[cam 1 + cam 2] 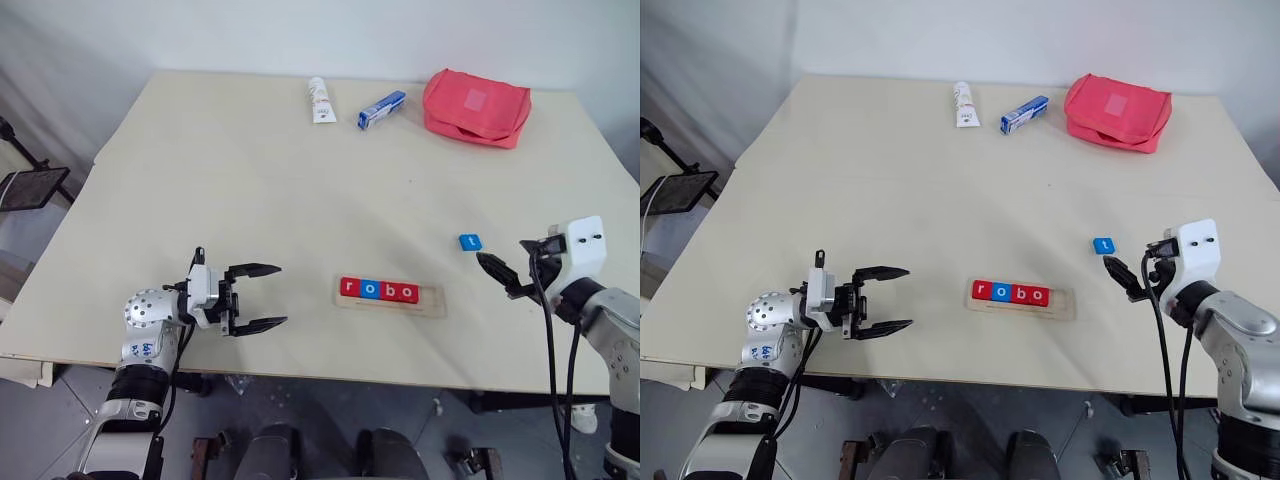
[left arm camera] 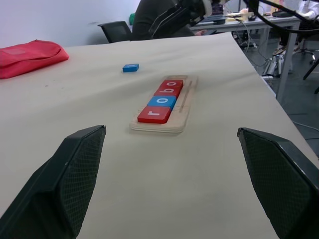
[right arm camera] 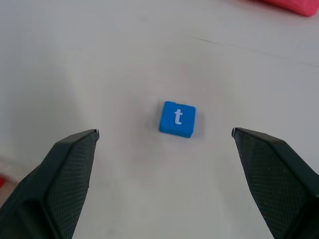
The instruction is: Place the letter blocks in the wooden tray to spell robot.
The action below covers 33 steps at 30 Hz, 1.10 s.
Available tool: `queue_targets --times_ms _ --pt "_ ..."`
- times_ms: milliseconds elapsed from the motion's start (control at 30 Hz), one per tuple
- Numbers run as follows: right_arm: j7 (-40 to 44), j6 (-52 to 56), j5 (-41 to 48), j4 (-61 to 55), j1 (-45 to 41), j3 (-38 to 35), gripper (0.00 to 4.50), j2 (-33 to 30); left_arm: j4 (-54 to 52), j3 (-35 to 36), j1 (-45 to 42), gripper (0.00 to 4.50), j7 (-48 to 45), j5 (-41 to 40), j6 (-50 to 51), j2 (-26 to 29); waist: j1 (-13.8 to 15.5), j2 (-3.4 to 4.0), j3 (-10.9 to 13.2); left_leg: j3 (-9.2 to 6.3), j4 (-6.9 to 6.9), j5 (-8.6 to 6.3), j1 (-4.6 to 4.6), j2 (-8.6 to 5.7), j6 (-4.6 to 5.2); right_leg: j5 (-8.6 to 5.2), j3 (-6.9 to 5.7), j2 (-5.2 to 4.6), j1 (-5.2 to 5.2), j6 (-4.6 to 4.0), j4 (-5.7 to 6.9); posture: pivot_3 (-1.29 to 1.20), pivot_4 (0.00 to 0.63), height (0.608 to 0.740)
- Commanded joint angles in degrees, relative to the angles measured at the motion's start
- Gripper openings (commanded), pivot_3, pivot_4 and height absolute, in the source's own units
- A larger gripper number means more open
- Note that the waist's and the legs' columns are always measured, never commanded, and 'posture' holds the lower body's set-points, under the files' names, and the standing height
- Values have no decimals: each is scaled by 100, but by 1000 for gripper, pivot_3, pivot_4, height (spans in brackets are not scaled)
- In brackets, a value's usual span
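1. Block "t" [image 3: 177, 119]: small, flat, square, blue, white lowercase letter on top. It lies flat and face up on the bare surface [image 1: 250, 180], well apart from the wooden tray [image 1: 391, 298] and just ahead of my right claw [image 1: 507, 277].
2. Handling, as I judge it: rigid, light, probably smooth-sided. Being so thin, it calls for a grip low on two opposite side edges, fingers square to them, or it may skid or tip.
3. Tray contents: four blocks seated in a row reading r [image 1: 349, 288], o [image 1: 368, 290], b [image 1: 388, 291], o [image 1: 407, 293] — red, blue, red, red. One slot at the tray's right end stands vacant; in my judgement the task lacks only the "t".
4. Right claw: fingers spread wide, holding nothing, the block lying between and beyond the tips in the wrist view.
5. Left claw [image 1: 262, 297]: fingers apart, empty, pointing toward the tray from its left.
6. Far edge: white tube [image 1: 319, 100], blue-and-white box [image 1: 382, 110], red pouch [image 1: 476, 106], all well clear.
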Motion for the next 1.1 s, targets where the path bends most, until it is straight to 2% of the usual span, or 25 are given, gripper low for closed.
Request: queue_targets --times_ms 33,200,400,800,1100 --pt "-149 -54 -105 501 -503 145 4485 -126 -361 59 202 4500 127 -66 4 -10 -8 0 0 1 0 0 0 -1 0 0 1 -2 0 0 0 0 150 740" --pt "-206 -290 -336 1809 -1521 619 4485 -9 -811 161 610 4500 382 -86 50 75 -118 0 0 0 -1 0 0 2 0 0 0 -1 0 0 1 0 150 740" --pt "-236 -601 -528 2865 -2046 924 4485 128 -1269 196 988 4500 619 -108 148 131 -115 0 0 -5 -2 0 -2 0 1 0 0 -5 -1 0 3 0 150 740" --pt "-203 -898 -734 3434 -2060 1257 4485 272 -1785 186 1422 4500 814 -133 254 201 -128 1 0 -2 -2 0 -1 1 0 0 4 -3 0 0 1 0 150 740" --pt "-363 -898 -730 3138 -1846 1178 1494 486 -1651 128 1296 4500 769 -123 218 154 -131 1 -1 -2 -2 0 0 4 0 0 3 -2 0 0 1 0 150 740"
